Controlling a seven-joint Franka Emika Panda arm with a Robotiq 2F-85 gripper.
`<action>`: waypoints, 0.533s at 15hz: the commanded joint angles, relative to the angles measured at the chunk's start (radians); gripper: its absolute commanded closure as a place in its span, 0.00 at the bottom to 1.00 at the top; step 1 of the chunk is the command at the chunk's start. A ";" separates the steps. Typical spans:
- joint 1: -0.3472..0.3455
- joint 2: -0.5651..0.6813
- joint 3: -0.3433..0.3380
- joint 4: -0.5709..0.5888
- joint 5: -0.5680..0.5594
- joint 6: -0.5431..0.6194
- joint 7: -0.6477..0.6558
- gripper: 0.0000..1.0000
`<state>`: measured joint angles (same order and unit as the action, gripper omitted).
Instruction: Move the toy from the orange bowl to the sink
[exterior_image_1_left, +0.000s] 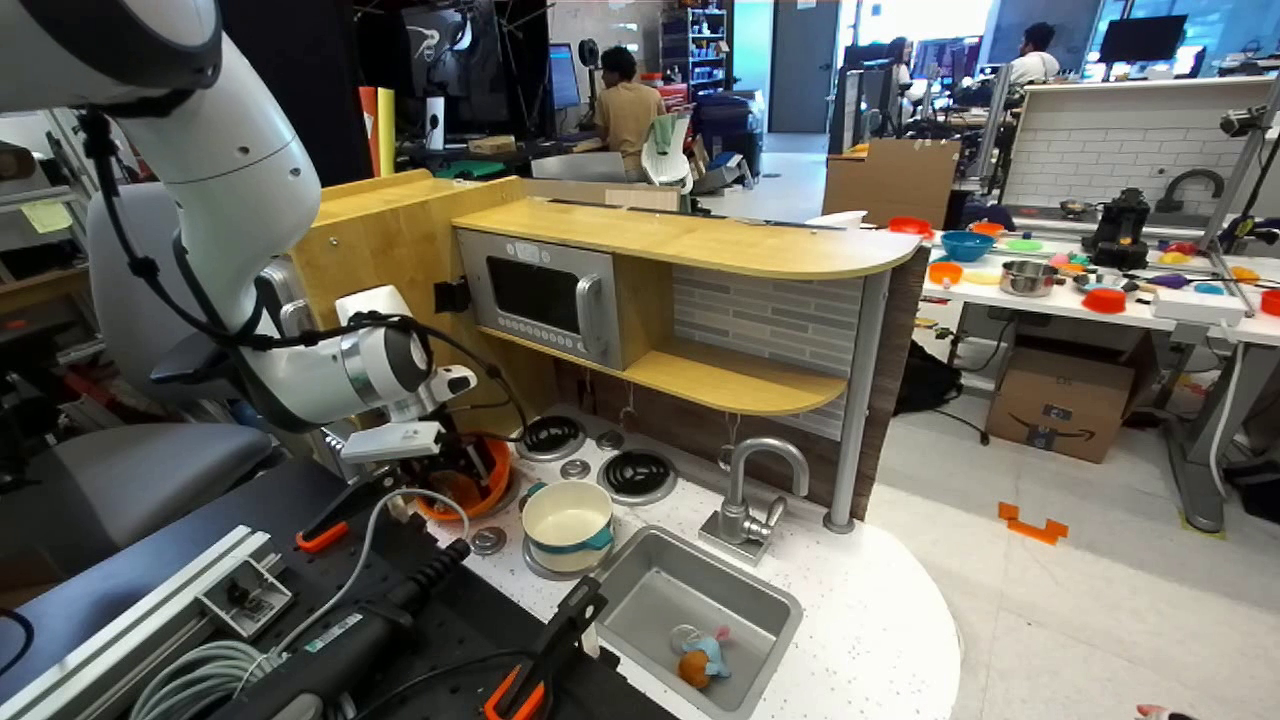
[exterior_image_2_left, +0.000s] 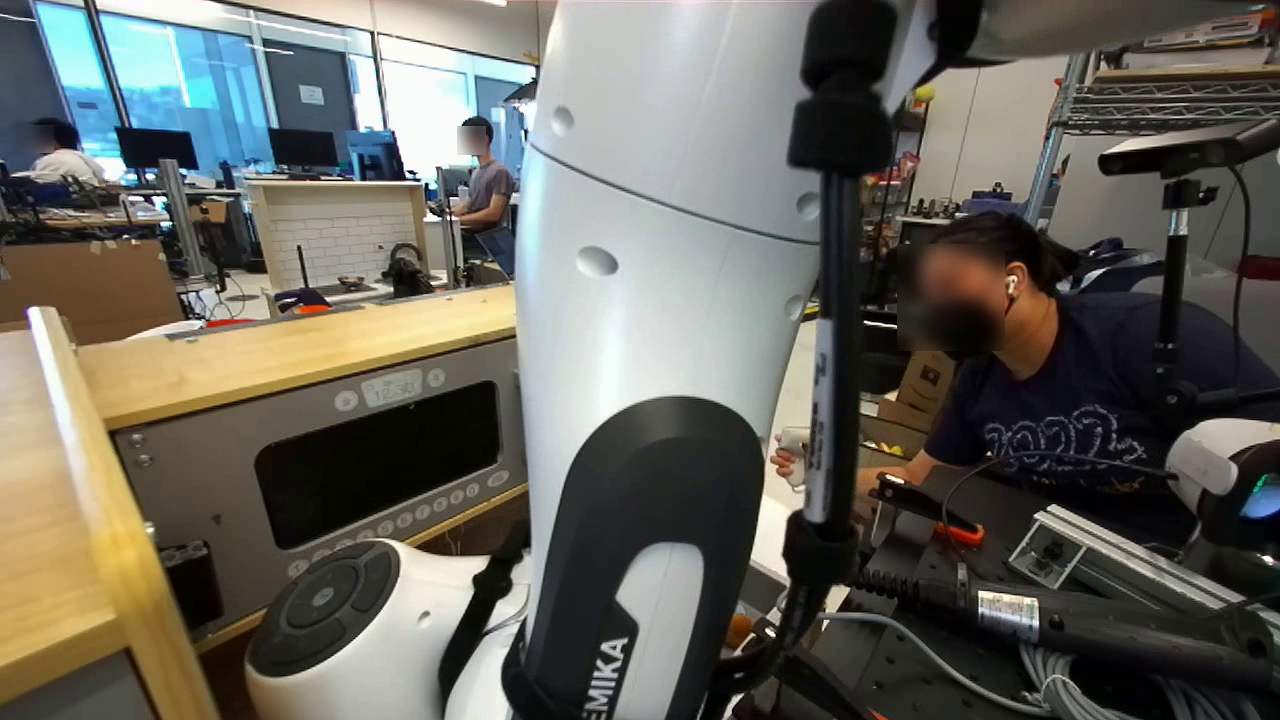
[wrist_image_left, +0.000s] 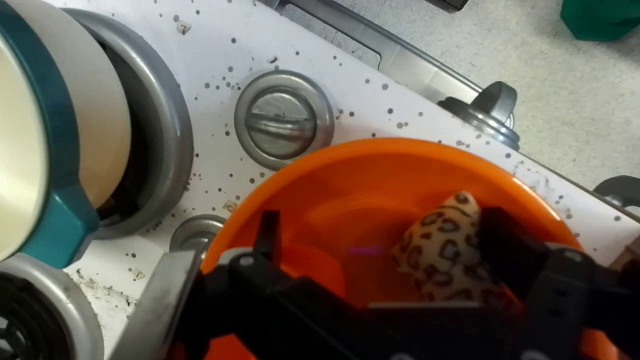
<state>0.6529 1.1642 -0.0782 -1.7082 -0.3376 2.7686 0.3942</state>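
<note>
The orange bowl (wrist_image_left: 395, 150) sits on the white speckled counter, and it also shows in an exterior view (exterior_image_1_left: 501, 470). A leopard-print toy (wrist_image_left: 440, 245) lies in it, its lower part hidden by the gripper. My gripper (wrist_image_left: 381, 215) is open and reaches into the bowl, with its fingers wide apart. The toy lies between the fingers, close against the right finger in the wrist view and well apart from the left one. The grey sink (exterior_image_1_left: 783, 630) is at the far end of the counter from the bowl. A blue and brown toy (exterior_image_1_left: 705, 660) lies in the sink.
A cream pot with teal handles (exterior_image_1_left: 568, 520) stands on a burner between bowl and sink. Knobs (wrist_image_left: 283, 120) are near the bowl. A grey faucet (exterior_image_1_left: 745, 500) rises behind the sink. A wooden shelf with a toy microwave (exterior_image_1_left: 545, 300) overhangs the back. Black clamps (exterior_image_1_left: 565, 630) edge the front.
</note>
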 joint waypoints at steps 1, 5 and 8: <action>-0.008 0.053 -0.004 0.052 0.049 0.008 -0.054 0.26; -0.020 0.056 -0.003 0.047 0.064 0.015 -0.076 0.62; -0.029 0.048 0.002 0.035 0.065 0.025 -0.087 0.87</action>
<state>0.6390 1.1883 -0.0788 -1.6948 -0.3053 2.7689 0.3490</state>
